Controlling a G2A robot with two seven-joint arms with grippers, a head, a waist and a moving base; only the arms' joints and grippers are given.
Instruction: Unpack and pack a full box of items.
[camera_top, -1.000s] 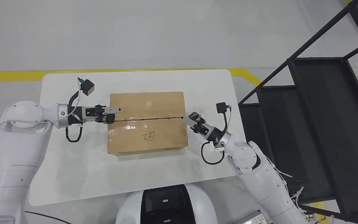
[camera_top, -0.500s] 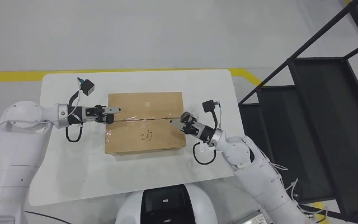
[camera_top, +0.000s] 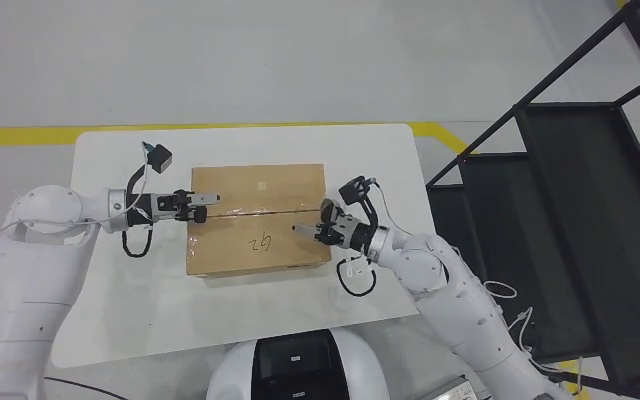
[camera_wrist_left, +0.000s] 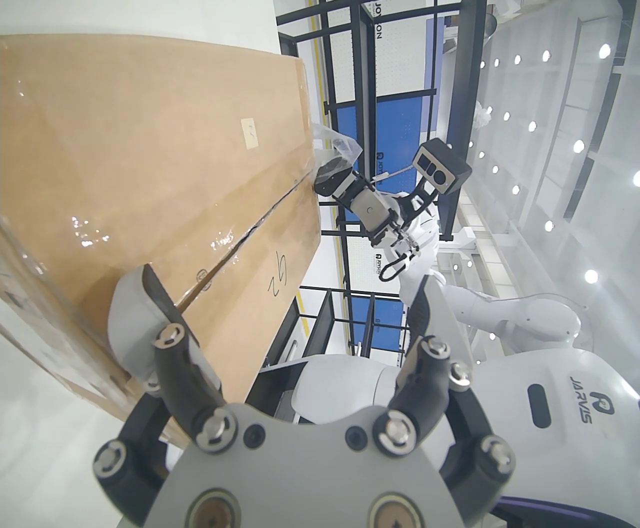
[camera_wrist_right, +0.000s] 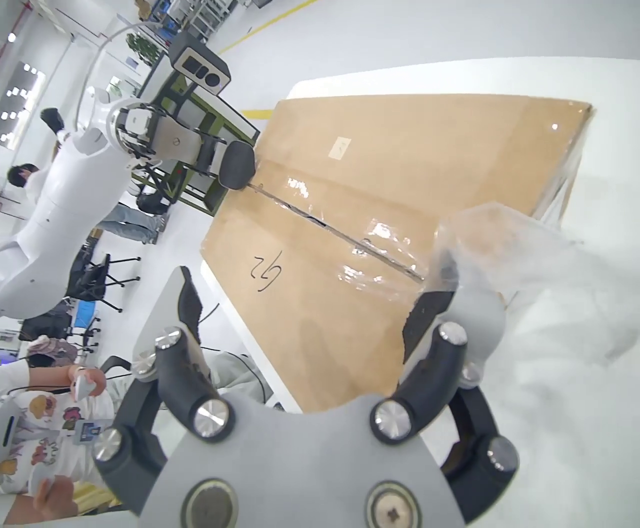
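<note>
A closed cardboard box (camera_top: 260, 190) lies in the middle of the white table (camera_top: 120, 300), its top seam (camera_top: 262, 211) covered with clear tape. My left gripper (camera_top: 202, 205) is open at the box's left end, one finger (camera_wrist_left: 145, 295) low by the seam (camera_wrist_left: 260, 225), the other raised above the top. My right gripper (camera_top: 313, 220) is open at the right end of the box (camera_wrist_right: 400, 150), straddling its corner near the seam (camera_wrist_right: 325, 225). A crumpled piece of clear tape (camera_wrist_right: 500, 260) clings to one of its fingers (camera_wrist_right: 435, 310).
Black metal steps (camera_top: 560, 180) stand just right of the table. Bare table surface lies behind the box, to its left and in front of it. A yellow floor line (camera_top: 40, 133) runs behind the table.
My right gripper has moved a little further in over the box's right end and turned, one finger now over the top. The left gripper has hardly shifted.
</note>
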